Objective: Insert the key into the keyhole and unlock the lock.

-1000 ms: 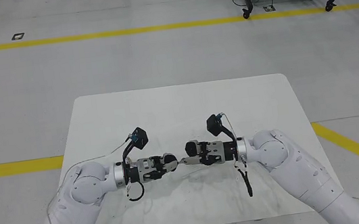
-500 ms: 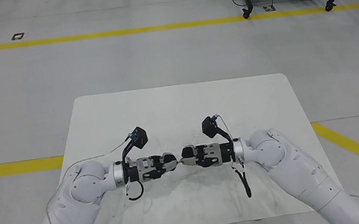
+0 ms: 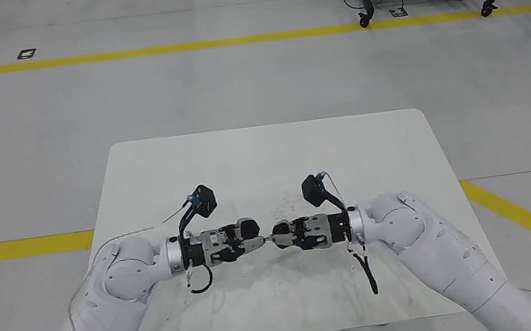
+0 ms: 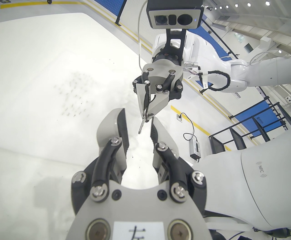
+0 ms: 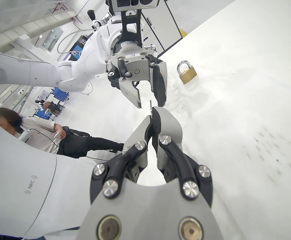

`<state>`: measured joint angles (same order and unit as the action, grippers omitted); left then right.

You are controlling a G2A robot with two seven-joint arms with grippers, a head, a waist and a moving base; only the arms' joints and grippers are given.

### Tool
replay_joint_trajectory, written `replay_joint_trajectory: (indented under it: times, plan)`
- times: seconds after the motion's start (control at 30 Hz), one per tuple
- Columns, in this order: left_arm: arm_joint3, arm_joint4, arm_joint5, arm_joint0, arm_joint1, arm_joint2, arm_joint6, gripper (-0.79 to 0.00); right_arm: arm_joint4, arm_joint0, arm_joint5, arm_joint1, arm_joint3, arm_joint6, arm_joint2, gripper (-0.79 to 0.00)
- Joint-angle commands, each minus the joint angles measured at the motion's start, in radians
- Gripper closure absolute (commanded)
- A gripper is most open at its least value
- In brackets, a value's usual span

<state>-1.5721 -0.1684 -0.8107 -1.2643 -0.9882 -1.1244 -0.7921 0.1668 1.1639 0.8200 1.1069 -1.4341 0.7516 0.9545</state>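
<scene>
Brass padlock (image 5: pixel 187 72) lies on the table (image 5: pixel 238 91), free of both arms, just beside the left gripper (image 4: pixel 138 117), which stands open. The right gripper (image 5: pixel 151 114) is clamped on the key (image 4: pixel 141 126) — blade pointing between the left fingers.

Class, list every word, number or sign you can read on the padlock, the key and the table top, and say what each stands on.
padlock: no text to quote; any stamp on the brass body is too small to read.
key: no mark readable.
table: no writing, only dark specks.
</scene>
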Motion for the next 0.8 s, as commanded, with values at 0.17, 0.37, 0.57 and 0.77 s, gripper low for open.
replay_joint_trajectory:
  times: [0.17, 0.37, 0.57, 0.77]
  plan:
    - [0.0, 0.0, 0.0, 0.0, 0.0, 0.0, -0.001, -0.785, -0.01, 0.05, 0.087, -0.026, 0.018, -0.069, 0.1, 0.0]
    - [0.0, 0.0, 0.0, 0.0, 0.0, 0.0, -0.001, -0.785, -0.033, 0.151, 0.192, -0.06, 0.038, -0.158, 0.24, 0.0]
    - [0.0, 0.0, 0.0, 0.0, 0.0, 0.0, -0.001, -0.785, -0.061, 0.198, 0.192, -0.073, 0.02, -0.19, 0.288, 0.0]
    - [-0.13, -0.185, 0.116, -0.053, 0.012, -0.102, 0.129, -0.785, -0.061, 0.198, 0.192, -0.073, 0.02, -0.19, 0.288, 0.0]
